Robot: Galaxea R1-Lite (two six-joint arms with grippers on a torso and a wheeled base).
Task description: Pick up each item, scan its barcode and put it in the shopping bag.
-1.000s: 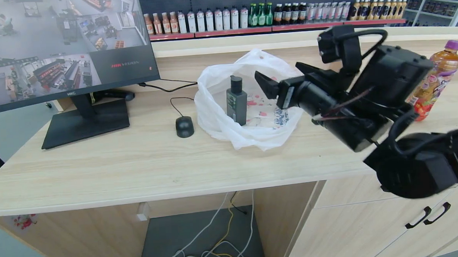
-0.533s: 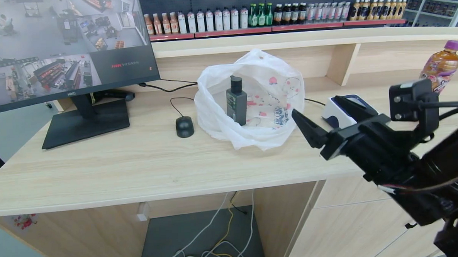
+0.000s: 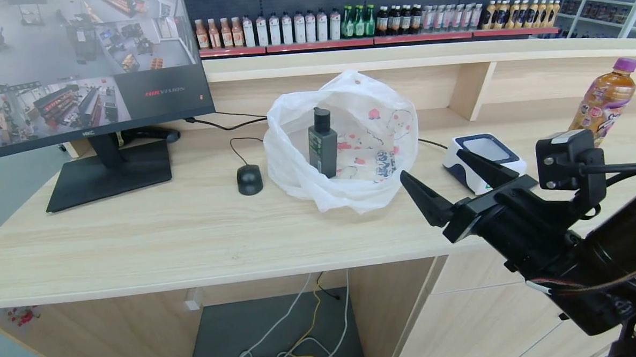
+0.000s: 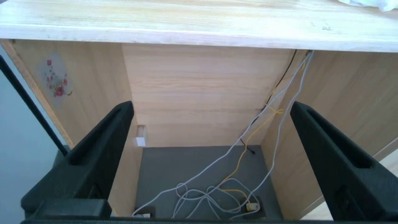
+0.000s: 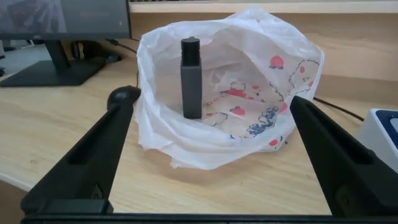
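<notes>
The right tool (image 3: 431, 165) and the left tool (image 4: 211, 109) are both wide open and hold nothing. The juice bottle (image 3: 604, 99) stands on the right of the desk (image 3: 138, 234), past the scanner (image 3: 483, 160). It looks smooth, round and a bit heavy, so grab its middle. A dark bottle (image 3: 322, 143) stands in the shopping bag (image 3: 296, 163).

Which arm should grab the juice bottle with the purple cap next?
Right. The right gripper is open at the height of the counter, on the same side as the bottle. The left gripper hangs low, facing the space underneath.
</notes>
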